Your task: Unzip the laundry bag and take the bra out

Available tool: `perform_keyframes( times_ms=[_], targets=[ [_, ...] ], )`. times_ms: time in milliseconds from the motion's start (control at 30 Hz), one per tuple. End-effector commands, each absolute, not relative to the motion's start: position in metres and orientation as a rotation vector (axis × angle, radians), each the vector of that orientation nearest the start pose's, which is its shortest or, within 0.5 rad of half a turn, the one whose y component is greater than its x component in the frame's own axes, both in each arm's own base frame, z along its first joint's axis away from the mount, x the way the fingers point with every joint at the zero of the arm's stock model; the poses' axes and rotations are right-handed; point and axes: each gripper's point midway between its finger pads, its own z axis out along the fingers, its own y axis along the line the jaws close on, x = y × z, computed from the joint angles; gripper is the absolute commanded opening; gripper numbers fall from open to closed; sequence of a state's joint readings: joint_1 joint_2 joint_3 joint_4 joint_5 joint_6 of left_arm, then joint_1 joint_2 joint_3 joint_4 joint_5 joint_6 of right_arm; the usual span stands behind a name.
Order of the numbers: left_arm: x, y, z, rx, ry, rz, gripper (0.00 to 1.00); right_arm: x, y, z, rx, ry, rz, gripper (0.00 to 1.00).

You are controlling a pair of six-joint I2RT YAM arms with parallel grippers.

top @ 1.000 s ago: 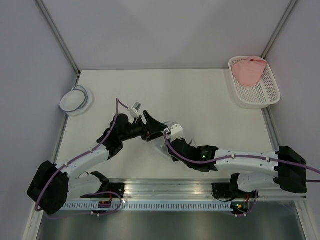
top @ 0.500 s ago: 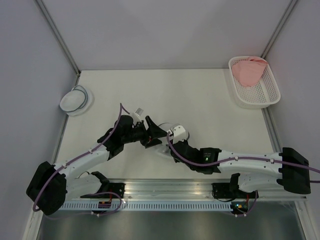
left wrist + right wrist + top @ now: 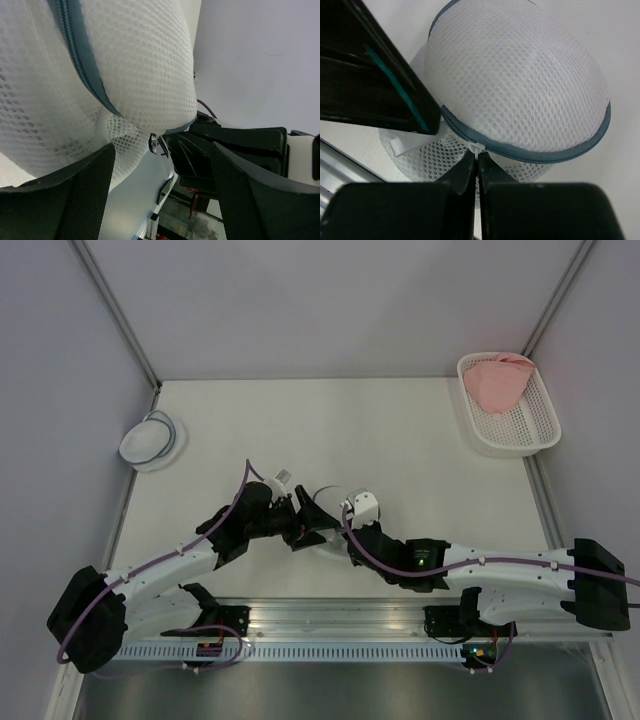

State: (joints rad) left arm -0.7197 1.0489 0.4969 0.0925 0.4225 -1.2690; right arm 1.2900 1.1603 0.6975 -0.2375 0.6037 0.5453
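Note:
The laundry bag [image 3: 520,85], a white mesh dome with a grey-blue zipper [image 3: 540,156] round its rim, sits near the table's front edge [image 3: 328,494] between the two wrists. My right gripper [image 3: 479,159] is shut on the white zipper pull [image 3: 479,148] at the rim. My left gripper [image 3: 161,150] is open, its black fingers [image 3: 65,200] on either side of the bag's lower mesh [image 3: 100,75], opposite the right gripper. The bra is hidden; nothing shows through the mesh.
A smaller white dome with a pale bluish rim [image 3: 152,438] lies at the left edge. At the back right a white basket [image 3: 535,430] holds a pink garment [image 3: 497,383]. An aluminium rail [image 3: 340,620] runs along the near edge.
The left gripper has shifted a little toward the near edge. The right gripper has stayed shut on the pull.

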Motion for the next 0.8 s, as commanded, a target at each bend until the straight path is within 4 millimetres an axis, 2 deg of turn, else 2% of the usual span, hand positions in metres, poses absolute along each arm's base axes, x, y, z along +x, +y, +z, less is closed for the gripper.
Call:
perform_keyframes(
  times_ms=[0, 167, 233, 267, 300, 367, 400, 433, 567, 633, 667, 700, 767],
  targets=[
    [0.173, -0.3, 0.156, -0.426, 2.396, -1.552, 0.81, 0.162, 0.289, 0.134, -0.472, 2.063, 0.446, 0.0],
    [0.192, -0.304, 0.156, -0.465, 2.353, -1.507, 0.81, 0.151, 0.3, 0.135, -0.514, 2.043, 0.486, 0.0],
    [0.195, -0.305, 0.155, -0.472, 2.35, -1.499, 0.77, 0.145, 0.303, 0.132, -0.537, 2.043, 0.493, 0.0],
    [0.198, -0.308, 0.154, -0.469, 2.344, -1.503, 0.72, 0.142, 0.305, 0.131, -0.549, 2.044, 0.493, 0.0],
    [0.198, -0.308, 0.154, -0.464, 2.342, -1.507, 0.54, 0.14, 0.305, 0.13, -0.558, 2.046, 0.487, 0.0],
    [0.199, -0.308, 0.151, -0.47, 2.344, -1.501, 0.29, 0.137, 0.305, 0.126, -0.579, 2.054, 0.474, 0.0],
    [0.198, -0.308, 0.15, -0.473, 2.349, -1.494, 0.05, 0.134, 0.305, 0.124, -0.591, 2.056, 0.465, 0.0],
    [0.199, -0.307, 0.149, -0.478, 2.346, -1.485, 0.02, 0.133, 0.303, 0.122, -0.601, 2.062, 0.451, 0.0],
    [0.199, -0.304, 0.149, -0.481, 2.331, -1.48, 0.02, 0.13, 0.299, 0.113, -0.622, 2.093, 0.406, 0.0],
    [0.2, -0.303, 0.152, -0.476, 2.308, -1.493, 0.02, 0.127, 0.295, 0.109, -0.631, 2.124, 0.38, 0.16],
    [0.201, -0.304, 0.155, -0.468, 2.294, -1.5, 0.02, 0.126, 0.296, 0.11, -0.636, 2.129, 0.386, 0.41],
    [0.202, -0.304, 0.156, -0.466, 2.287, -1.498, 0.02, 0.121, 0.298, 0.11, -0.636, 2.141, 0.407, 0.53],
    [0.202, -0.303, 0.158, -0.459, 2.278, -1.496, 0.02, 0.114, 0.299, 0.117, -0.635, 2.14, 0.46, 0.71]
  ],
)
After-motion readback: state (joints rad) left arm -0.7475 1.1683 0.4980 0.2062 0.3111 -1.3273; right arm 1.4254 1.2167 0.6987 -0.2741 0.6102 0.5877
